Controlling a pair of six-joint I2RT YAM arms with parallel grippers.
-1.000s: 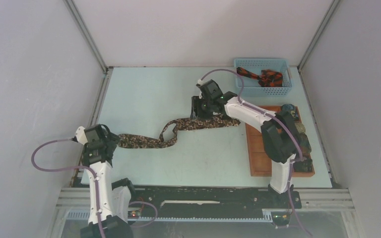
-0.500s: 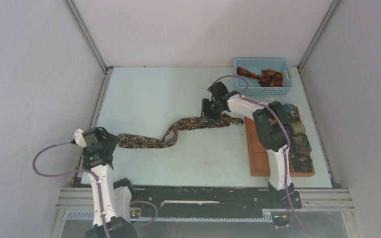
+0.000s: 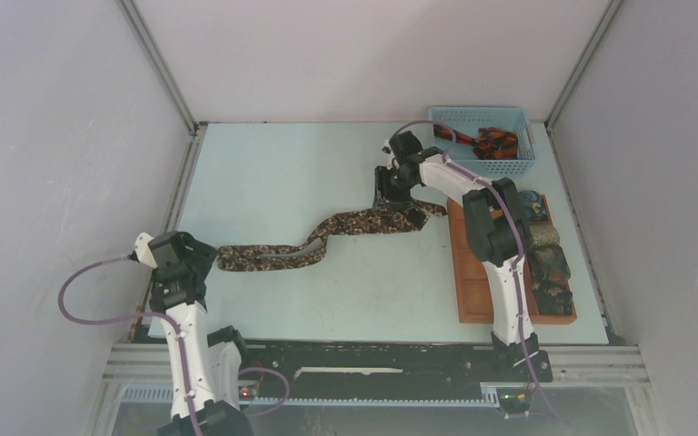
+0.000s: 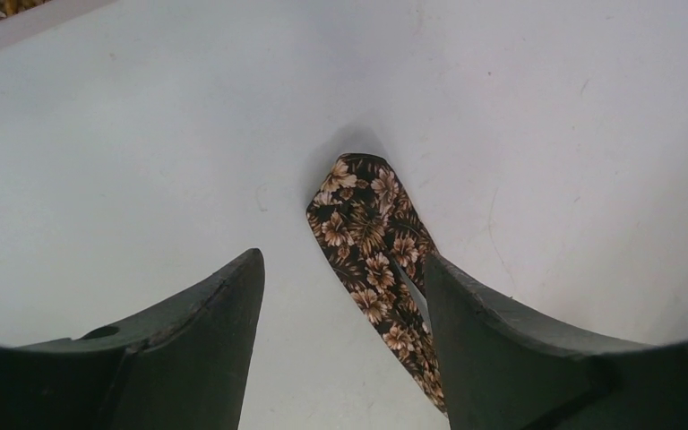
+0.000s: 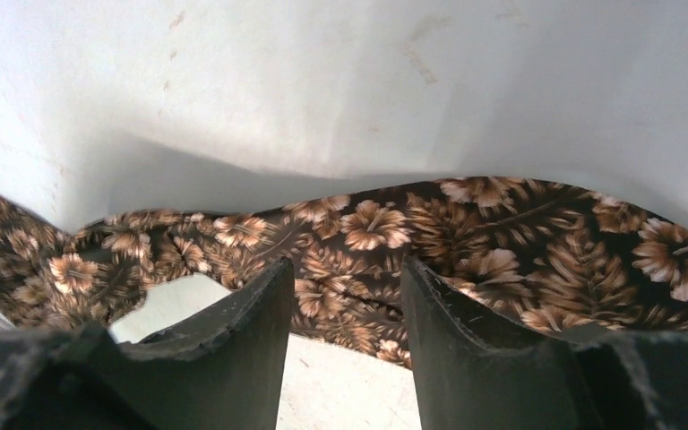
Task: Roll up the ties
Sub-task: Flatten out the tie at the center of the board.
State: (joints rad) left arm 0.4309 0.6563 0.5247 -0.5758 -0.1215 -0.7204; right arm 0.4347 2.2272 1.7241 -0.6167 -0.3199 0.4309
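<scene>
The tie [image 3: 345, 223] snakes across the table [image 3: 273, 173] from lower left to centre right. I judge it light, limp and a bit slick, best pinched flat at an end. My left gripper [image 4: 342, 262] stands wide, with the narrow tip lying loose beyond and well below its fingers. My right gripper [image 5: 348, 269] is half spread over the other end, and I see no pinch. From above, my arm hides part of that end.

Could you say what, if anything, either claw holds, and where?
Nothing looks held: left claw open above and short of one end of the floral tie, right claw open over the other.
</scene>
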